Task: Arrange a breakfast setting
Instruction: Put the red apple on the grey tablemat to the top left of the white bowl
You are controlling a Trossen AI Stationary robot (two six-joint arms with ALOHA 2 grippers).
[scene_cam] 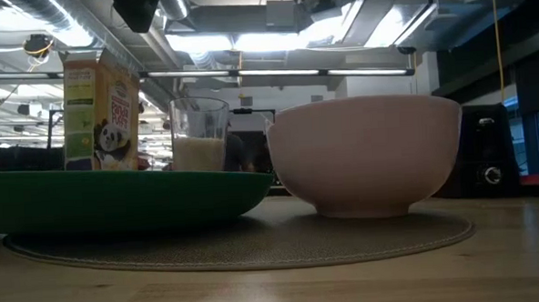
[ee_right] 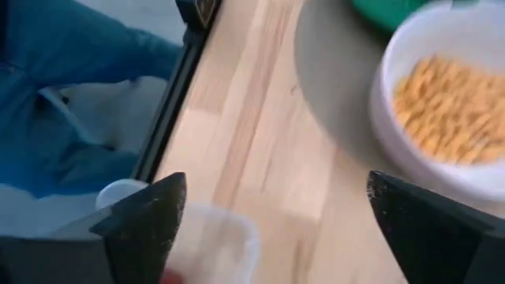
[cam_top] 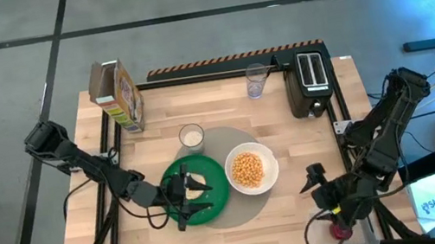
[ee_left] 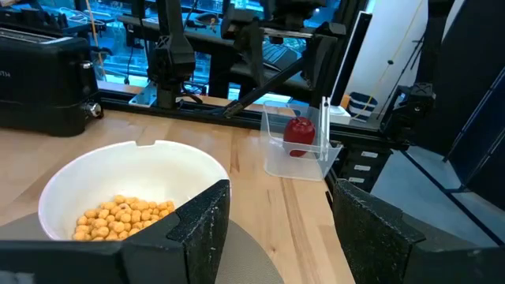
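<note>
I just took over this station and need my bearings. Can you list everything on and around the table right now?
mat: 1, grey, round, table centre, under plate and bowl
plate: 1, green, on the mat's left part
bowl: 1, white, holding yellow cereal, on the mat beside the plate
milk glass: 1, clear with milk, behind the plate
empty glass: 1, clear, far edge
cereal box: 1, yellow-green, far left corner
toaster: 1, black, far right corner
apple: 1, red, in a clear bin at the near right edge
left gripper: open, over the plate
right gripper: open, near the bin
</note>
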